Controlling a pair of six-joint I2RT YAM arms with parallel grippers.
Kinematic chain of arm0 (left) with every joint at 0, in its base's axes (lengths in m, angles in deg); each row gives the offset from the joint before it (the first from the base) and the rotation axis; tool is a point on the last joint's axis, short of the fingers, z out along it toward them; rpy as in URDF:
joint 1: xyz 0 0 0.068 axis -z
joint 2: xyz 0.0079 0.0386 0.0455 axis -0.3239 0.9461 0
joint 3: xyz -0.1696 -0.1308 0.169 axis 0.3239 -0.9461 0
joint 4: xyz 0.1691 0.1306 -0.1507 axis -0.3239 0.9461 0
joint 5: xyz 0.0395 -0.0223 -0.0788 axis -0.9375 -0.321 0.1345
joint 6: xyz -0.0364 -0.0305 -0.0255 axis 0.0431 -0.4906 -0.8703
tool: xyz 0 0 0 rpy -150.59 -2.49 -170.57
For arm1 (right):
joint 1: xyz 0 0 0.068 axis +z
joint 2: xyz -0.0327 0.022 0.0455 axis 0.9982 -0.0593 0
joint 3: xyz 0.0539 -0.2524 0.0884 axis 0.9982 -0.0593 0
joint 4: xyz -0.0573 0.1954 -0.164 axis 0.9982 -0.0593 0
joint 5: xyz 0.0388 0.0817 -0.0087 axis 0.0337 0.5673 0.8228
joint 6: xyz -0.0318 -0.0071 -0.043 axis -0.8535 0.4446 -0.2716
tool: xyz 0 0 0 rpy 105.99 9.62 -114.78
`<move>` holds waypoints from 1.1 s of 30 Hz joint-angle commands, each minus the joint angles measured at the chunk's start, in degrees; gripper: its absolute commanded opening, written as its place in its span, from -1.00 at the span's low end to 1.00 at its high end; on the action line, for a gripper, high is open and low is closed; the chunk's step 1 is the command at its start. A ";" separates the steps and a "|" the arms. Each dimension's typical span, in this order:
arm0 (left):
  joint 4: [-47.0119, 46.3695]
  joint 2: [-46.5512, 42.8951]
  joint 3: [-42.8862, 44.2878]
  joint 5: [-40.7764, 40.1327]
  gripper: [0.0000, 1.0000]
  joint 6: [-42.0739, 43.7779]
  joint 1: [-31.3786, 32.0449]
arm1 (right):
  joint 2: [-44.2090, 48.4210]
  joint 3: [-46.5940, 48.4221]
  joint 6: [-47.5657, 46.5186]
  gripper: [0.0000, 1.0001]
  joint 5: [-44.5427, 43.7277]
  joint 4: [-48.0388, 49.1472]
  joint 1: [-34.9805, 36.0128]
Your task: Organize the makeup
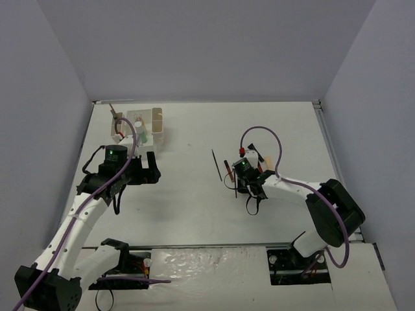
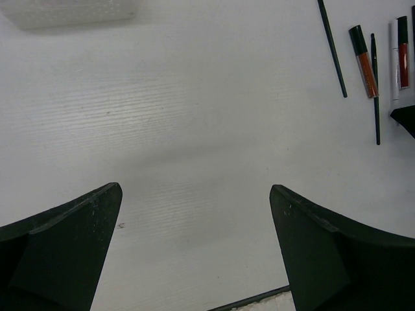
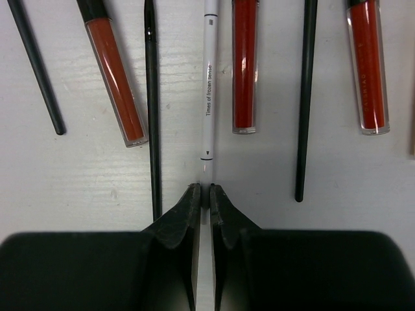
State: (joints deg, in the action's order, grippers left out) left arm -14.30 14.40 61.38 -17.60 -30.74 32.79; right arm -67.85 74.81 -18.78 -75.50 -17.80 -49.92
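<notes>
Several makeup sticks lie in a row on the white table. In the right wrist view they are a black pencil [image 3: 35,68], an orange-red tube [image 3: 115,74], a thin black liner [image 3: 151,103], a white pen [image 3: 209,84], a red tube [image 3: 245,65], a black brush handle [image 3: 305,97] and another red tube [image 3: 367,65]. My right gripper [image 3: 204,189] [image 1: 247,181] is shut on the near end of the white pen. My left gripper [image 2: 196,214] [image 1: 150,170] is open and empty above bare table, left of the row. A green bottle [image 1: 139,135] stands in the box.
The white compartmented box [image 1: 155,123] stands at the back left, with a tan stick [image 1: 115,113] leaning out of it. Its edge shows in the left wrist view [image 2: 71,13]. Grey walls close the table on three sides.
</notes>
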 commanded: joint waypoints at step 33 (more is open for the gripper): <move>-26.35 13.36 19.79 -8.83 0.41 -20.52 26.27 | 27.62 -2.24 -17.42 -1.00 13.43 35.81 16.58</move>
State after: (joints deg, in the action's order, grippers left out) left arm -34.92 27.26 76.74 -23.27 -51.87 57.71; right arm -39.43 71.53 -35.42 -63.86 11.00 -33.97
